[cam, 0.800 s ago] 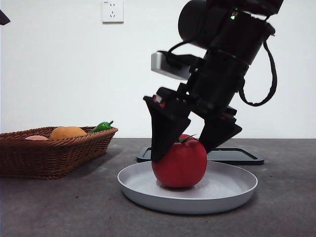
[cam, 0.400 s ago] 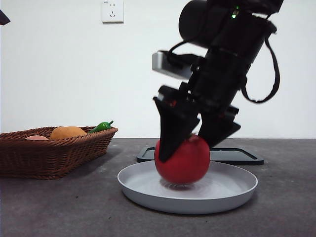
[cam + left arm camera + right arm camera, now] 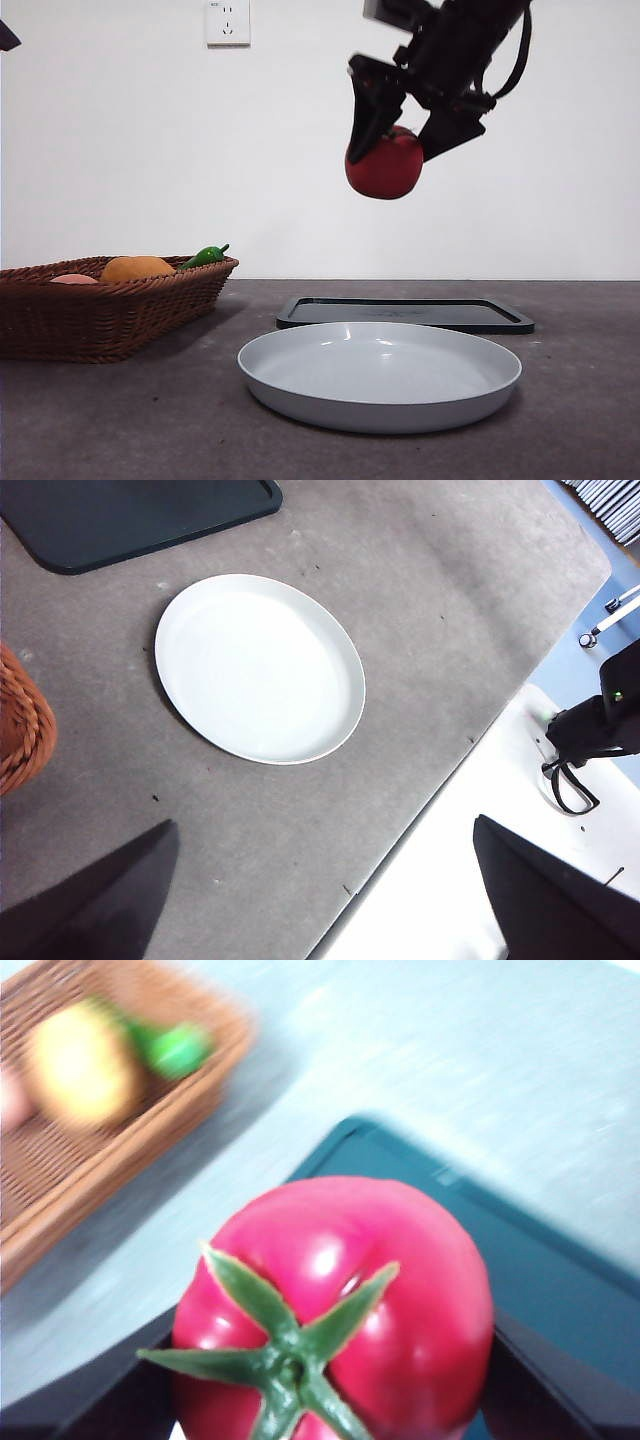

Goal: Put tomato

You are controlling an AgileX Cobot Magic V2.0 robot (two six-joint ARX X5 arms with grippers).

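Front view has the table (image 3: 120, 420) as the biggest thing, a dark grey surface far below the right gripper (image 3: 400, 125), which hangs high in the air with its two black jaws clamped on either side of the tomato (image 3: 384, 166). So the tomato is up off everything, gripped by its upper half, with the red body bulging out under the jaws. The right wrist view backs that up: the tomato fills the space between the jaws, green calyx (image 3: 280, 1350) facing the camera, though that shot is pretty blurry.

Next down in size, the wicker basket (image 3: 110, 310) sits well off to one side of the gripper and far lower, holding an orange fruit (image 3: 137, 267) and a small green pepper (image 3: 205, 256). Almost straight under the gripper is the round grey plate (image 3: 380, 378), and just behind the plate lies a flat black tray (image 3: 405, 312).

The left gripper (image 3: 320, 900) is off over the table edge, jaws spread wide with nothing between them, the plate ahead of it.
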